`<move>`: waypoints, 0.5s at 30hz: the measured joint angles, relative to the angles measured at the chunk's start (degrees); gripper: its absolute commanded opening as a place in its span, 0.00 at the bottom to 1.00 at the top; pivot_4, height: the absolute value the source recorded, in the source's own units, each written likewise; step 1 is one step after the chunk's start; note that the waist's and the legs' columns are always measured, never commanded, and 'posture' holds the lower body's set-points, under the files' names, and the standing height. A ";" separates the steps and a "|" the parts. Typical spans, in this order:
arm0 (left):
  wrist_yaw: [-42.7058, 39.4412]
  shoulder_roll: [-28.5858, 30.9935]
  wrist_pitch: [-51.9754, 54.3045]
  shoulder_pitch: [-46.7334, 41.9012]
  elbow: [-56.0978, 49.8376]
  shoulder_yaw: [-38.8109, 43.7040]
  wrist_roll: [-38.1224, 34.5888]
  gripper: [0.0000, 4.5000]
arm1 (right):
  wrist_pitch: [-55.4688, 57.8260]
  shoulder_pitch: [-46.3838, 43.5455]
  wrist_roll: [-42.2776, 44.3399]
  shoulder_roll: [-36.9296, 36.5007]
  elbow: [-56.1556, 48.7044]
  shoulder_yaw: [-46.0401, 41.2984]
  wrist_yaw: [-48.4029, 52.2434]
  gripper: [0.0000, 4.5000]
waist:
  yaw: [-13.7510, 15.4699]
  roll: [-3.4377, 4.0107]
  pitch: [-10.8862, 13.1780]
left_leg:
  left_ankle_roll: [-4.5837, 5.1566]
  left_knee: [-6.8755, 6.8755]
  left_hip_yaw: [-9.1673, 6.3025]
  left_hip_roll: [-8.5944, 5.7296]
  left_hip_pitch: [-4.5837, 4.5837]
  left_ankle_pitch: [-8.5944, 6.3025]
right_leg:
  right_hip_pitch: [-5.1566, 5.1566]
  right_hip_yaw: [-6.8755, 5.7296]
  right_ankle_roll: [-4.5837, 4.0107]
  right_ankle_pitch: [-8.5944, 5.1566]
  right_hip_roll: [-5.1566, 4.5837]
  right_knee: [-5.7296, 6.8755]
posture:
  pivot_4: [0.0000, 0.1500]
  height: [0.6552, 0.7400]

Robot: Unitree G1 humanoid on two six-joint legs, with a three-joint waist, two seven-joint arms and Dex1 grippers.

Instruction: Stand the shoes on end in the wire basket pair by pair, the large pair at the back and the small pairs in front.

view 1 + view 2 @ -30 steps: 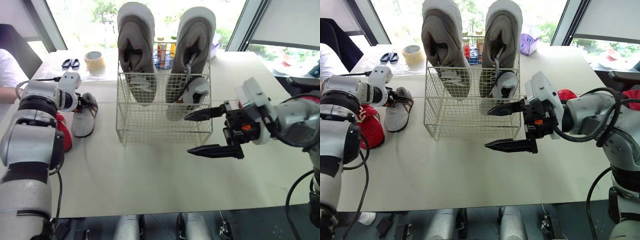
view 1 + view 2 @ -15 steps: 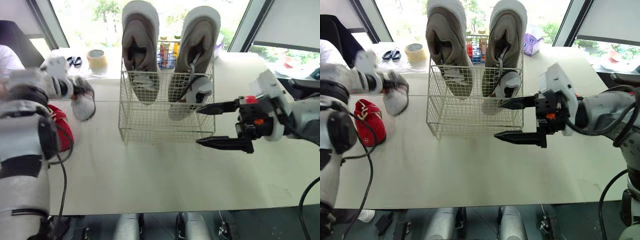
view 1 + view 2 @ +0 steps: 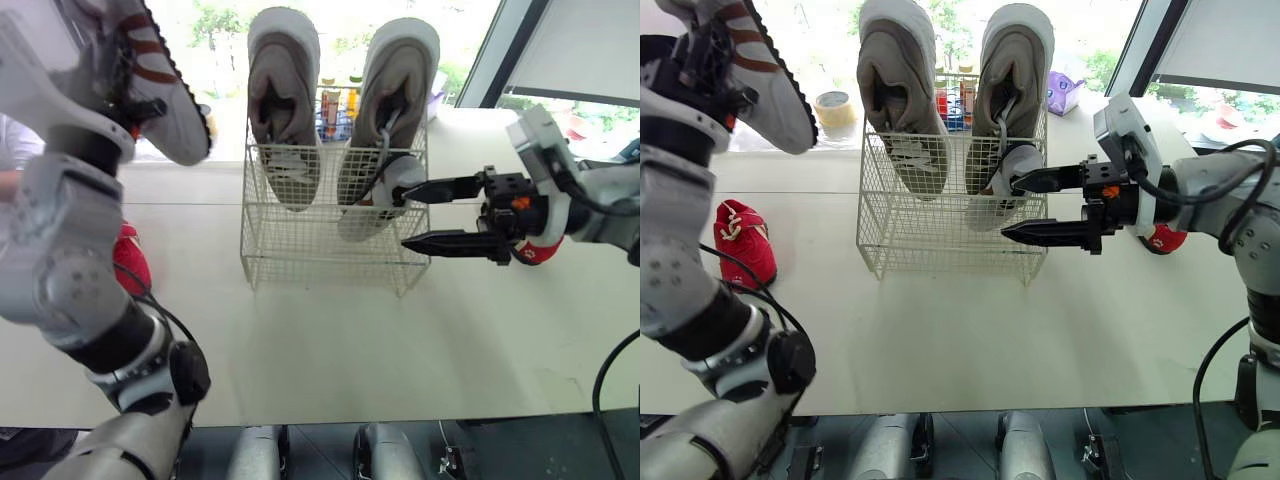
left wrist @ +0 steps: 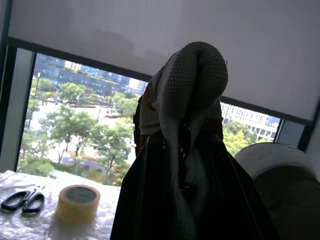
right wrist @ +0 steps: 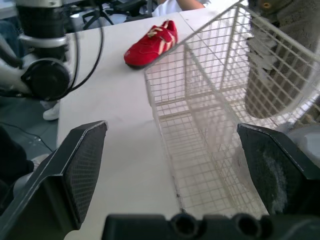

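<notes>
The white wire basket (image 3: 330, 235) stands mid-table with two large grey shoes (image 3: 284, 100) (image 3: 395, 100) on end at its back. A small grey shoe (image 3: 380, 195) stands in front of the right one. My left gripper (image 4: 180, 150) is shut on another small grey shoe (image 3: 165, 95) with brown stripes, raised high at the upper left, well above the table. My right gripper (image 3: 1008, 208) is open, empty, at the basket's right front corner. One red shoe (image 3: 740, 250) lies left of the basket. Another red shoe (image 3: 1162, 238) lies behind my right gripper.
A tape roll (image 3: 832, 105) and scissors (image 4: 20, 199) lie at the table's back left. Bottles (image 3: 332, 100) and a purple packet (image 3: 1064, 90) sit behind the basket. A person (image 3: 15, 145) sits at the left edge.
My left arm has lifted the small grey shoe from table level beside the basket to high at the upper left. My right gripper has drawn back to the right and its fingers are still open.
</notes>
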 measured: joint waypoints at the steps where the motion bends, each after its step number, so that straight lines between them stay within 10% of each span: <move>1: -0.07 -0.02 -0.55 1.21 -0.68 -1.51 0.02 0.05 | -0.11 -0.68 -0.74 0.04 1.21 0.74 0.80 1.00 | 0.00 0.00 0.00 | 0.00 0.00 0.00 0.00 -0.01 0.00 | -0.02 0.00 0.00 0.00 0.01 0.00 | 1.00 0.15; 15: -4.75 -0.55 -20.02 17.23 -1.00 -20.88 7.84 0.05 | 1.47 -3.88 -3.99 1.25 4.70 2.61 4.58 1.00 | 0.08 0.03 -0.02 | 0.03 0.01 0.00 0.00 -0.07 -0.02 | -0.05 -0.01 0.00 0.00 0.00 -0.04 | 1.00 0.15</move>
